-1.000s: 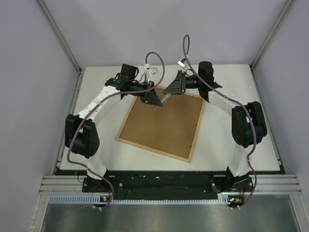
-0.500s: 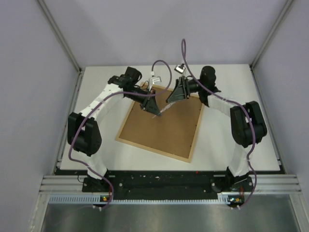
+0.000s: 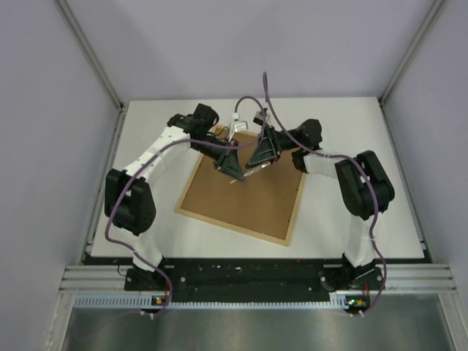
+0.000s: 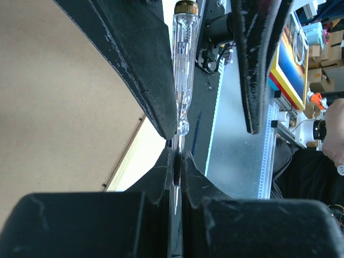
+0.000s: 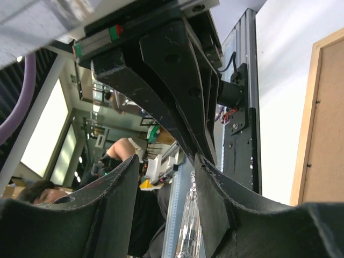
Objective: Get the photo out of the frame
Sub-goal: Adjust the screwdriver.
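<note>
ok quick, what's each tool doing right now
left tool: closed on the metal shaft of the screwdriver.
right tool: open, its fingers straddling the screwdriver's clear handle, not clamped on it.

Top cam looks down from above and behind me at the whole frame (image 3: 232,226), my two wrist cams hang close over its far half facing each other, each catching a slice of that frame.

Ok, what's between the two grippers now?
A clear-handled screwdriver: the left gripper pinches its blade, and the handle stands between the open fingers of the right gripper. Left wrist view.
</note>
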